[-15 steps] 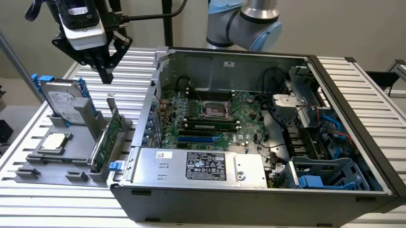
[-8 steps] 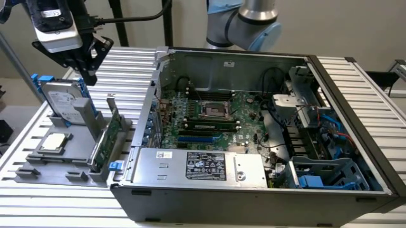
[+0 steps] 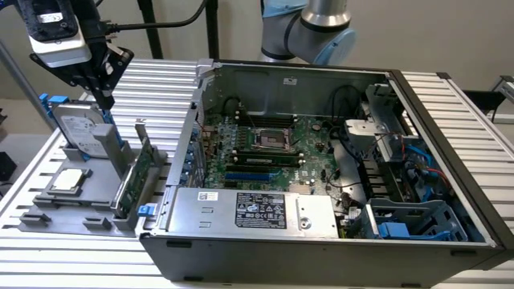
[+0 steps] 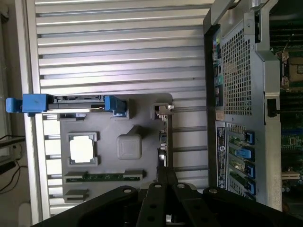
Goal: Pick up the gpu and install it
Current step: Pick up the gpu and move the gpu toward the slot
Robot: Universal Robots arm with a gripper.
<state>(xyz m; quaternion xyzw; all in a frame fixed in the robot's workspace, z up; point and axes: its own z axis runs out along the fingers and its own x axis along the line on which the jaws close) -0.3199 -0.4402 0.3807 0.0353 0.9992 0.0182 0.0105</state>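
Note:
The gpu (image 3: 135, 176) stands on its long edge in a slot of the grey holder (image 3: 48, 208), at the exterior view's left beside the case. Its green board faces the case and its silver bracket (image 4: 164, 111) sits at the far end. In the wrist view the gpu (image 4: 164, 144) shows as a thin line seen from above. My gripper (image 3: 105, 99) hangs well above the holder, shut with nothing in it. In the wrist view the gripper (image 4: 166, 174) lines up over the card's near end, apart from it.
The open computer case (image 3: 321, 241) shows its motherboard (image 3: 265, 150) and blue slots (image 3: 253, 176). On the holder (image 4: 142, 106) are a silver hard drive with blue rails (image 3: 80, 129), a square CPU chip (image 3: 68, 180) and a memory stick (image 4: 104, 176). All rest on a slatted metal table (image 3: 161, 78).

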